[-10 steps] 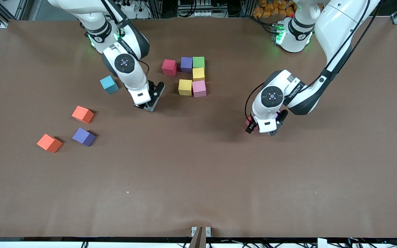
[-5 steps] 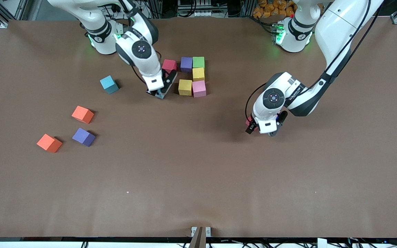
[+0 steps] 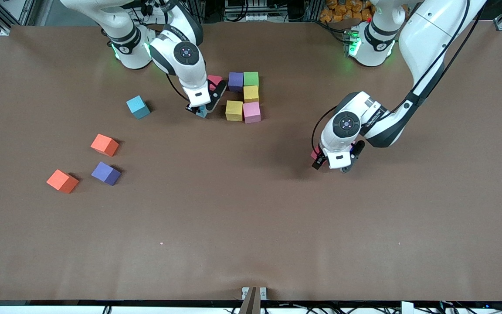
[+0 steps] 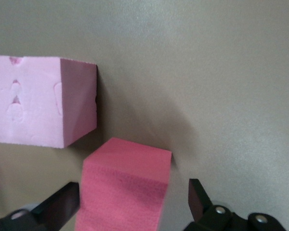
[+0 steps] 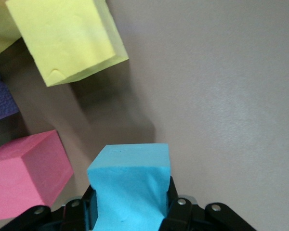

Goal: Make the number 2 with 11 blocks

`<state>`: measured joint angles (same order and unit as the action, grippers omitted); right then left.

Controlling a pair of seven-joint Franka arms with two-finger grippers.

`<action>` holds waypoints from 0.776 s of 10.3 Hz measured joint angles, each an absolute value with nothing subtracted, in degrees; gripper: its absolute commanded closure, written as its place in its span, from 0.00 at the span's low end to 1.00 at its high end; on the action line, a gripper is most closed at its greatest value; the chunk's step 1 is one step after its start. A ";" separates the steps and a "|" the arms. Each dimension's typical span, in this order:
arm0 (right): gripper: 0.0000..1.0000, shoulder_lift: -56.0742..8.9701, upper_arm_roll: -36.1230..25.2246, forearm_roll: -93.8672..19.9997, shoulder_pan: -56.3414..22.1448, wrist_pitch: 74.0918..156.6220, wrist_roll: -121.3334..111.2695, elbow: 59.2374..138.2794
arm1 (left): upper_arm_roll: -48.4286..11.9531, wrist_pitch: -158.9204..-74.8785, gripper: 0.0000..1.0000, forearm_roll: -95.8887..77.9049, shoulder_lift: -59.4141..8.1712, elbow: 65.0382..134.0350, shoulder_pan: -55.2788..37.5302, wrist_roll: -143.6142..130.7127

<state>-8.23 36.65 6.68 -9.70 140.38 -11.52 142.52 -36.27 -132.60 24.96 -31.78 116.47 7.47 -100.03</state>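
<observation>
Gripping a light blue cube (image 5: 130, 185), the right end effector (image 3: 201, 110) is lowered beside the yellow cube (image 3: 234, 110), upper centre, probably extending the digit; the left end effector (image 3: 336, 163) waits open around a red cube (image 4: 125, 187).

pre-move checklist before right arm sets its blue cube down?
1. Right gripper shut on light blue block: ok.
2. Spot beside the yellow block, toward the right arm's end, bare: ok.
3. Red block close under the right wrist, may get nudged: cannot tell.
4. Left gripper open around a pink block, well apart from the build: ok.
5. Digit complete: not ok, six placed.
</observation>
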 measured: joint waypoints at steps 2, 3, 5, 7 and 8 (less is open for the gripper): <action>0.67 -8.19 37.12 6.68 -9.70 139.89 -10.40 143.63 | -36.29 -131.67 0.00 25.27 -31.42 116.34 7.62 -100.03; 0.67 -8.19 37.51 6.68 -9.69 139.89 -9.51 144.22 | -36.36 -130.83 0.00 25.28 -30.93 116.26 7.63 -100.03; 0.65 -8.15 39.70 6.68 -9.67 139.89 -5.76 144.66 | -36.46 -129.76 0.00 25.28 -30.04 116.25 7.63 -100.03; 0.65 -8.07 41.96 6.68 -9.67 139.87 -2.21 144.67 | -36.48 -128.54 0.00 25.28 -30.01 116.27 7.66 -100.03; 0.65 -8.05 42.48 6.68 -9.67 139.86 -1.49 144.67 | -36.48 -128.27 0.00 25.29 -30.02 116.27 7.68 -100.03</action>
